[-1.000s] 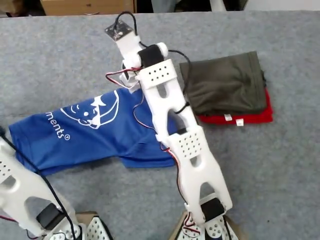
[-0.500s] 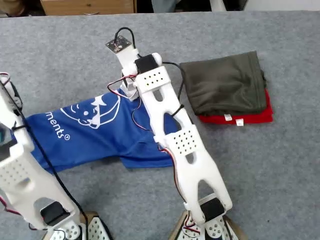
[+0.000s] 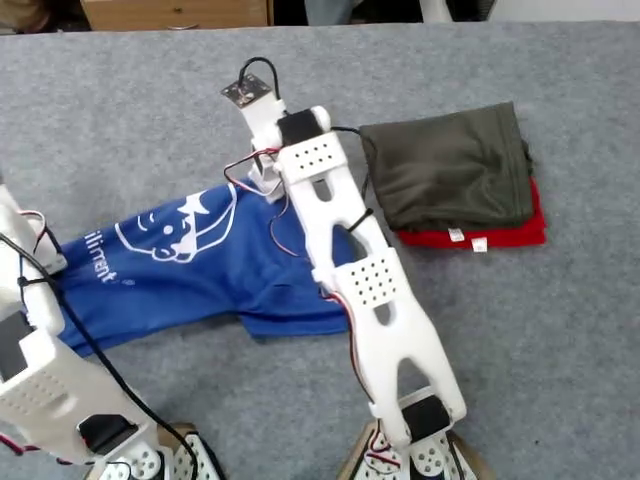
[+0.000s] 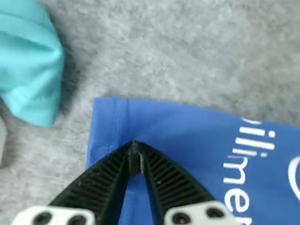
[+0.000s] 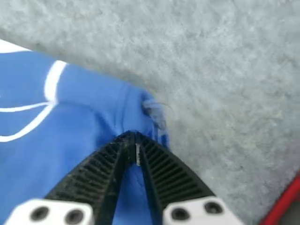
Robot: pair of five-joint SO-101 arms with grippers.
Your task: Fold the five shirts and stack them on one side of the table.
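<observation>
Two grippers are clamped on one blue shirt (image 3: 190, 270), which lies spread and rumpled across the left and centre of the high view on the grey table (image 3: 120, 100), with its white print facing up.

The right gripper (image 5: 136, 149) has its jaws pressed together on a puckered corner of the blue cloth, right at the edge where bare table begins. In the high view this grip sits at upper centre. The right arm (image 3: 375, 290) stretches there from the bottom edge, crossing over the shirt's right part.

The left gripper (image 4: 135, 154) is closed the same way, its tips meeting on the blue shirt close to the stitched hem. The left arm (image 3: 40, 380) stands at the lower left of the high view, by the shirt's left end.

A teal garment (image 4: 28, 61) shows in the left wrist view. It lies bunched on the table near the blue hem, with a strip of grey between them.

At the upper right of the high view a folded olive shirt (image 3: 450, 165) rests on a folded red shirt (image 3: 515, 232). The red one shows along the stack's lower and right edges, with two small white labels at its lower edge. The right arm lies between this stack and most of the blue shirt.
</observation>
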